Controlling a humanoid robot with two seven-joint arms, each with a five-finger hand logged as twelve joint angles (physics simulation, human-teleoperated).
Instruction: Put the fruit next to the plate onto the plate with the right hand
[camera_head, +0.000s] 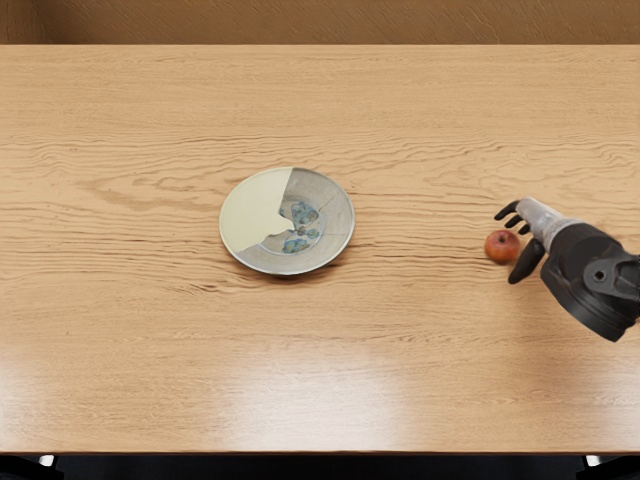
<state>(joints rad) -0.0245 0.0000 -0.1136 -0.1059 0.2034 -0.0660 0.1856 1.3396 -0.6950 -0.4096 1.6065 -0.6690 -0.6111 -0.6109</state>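
Fruit (502, 246) lies well right of the plate (240, 215), right hand (530, 236) spread around it, seemingly mid-reach; closing firmly and lifting should come next.

One plate (250, 205); one apple (502, 246); one hand (529, 236); one table (150, 350).

Bulky dark-grey forearm (592, 277) ends in a silver right hand (533, 222) with black fingers (507, 212).

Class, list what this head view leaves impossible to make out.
Left arm: outside the head view.
Right arm beyond the right hand: cut off by the right edge.
Fingers touching the fruit or not: too small to tell.
Plate's blue pattern: too small to read.
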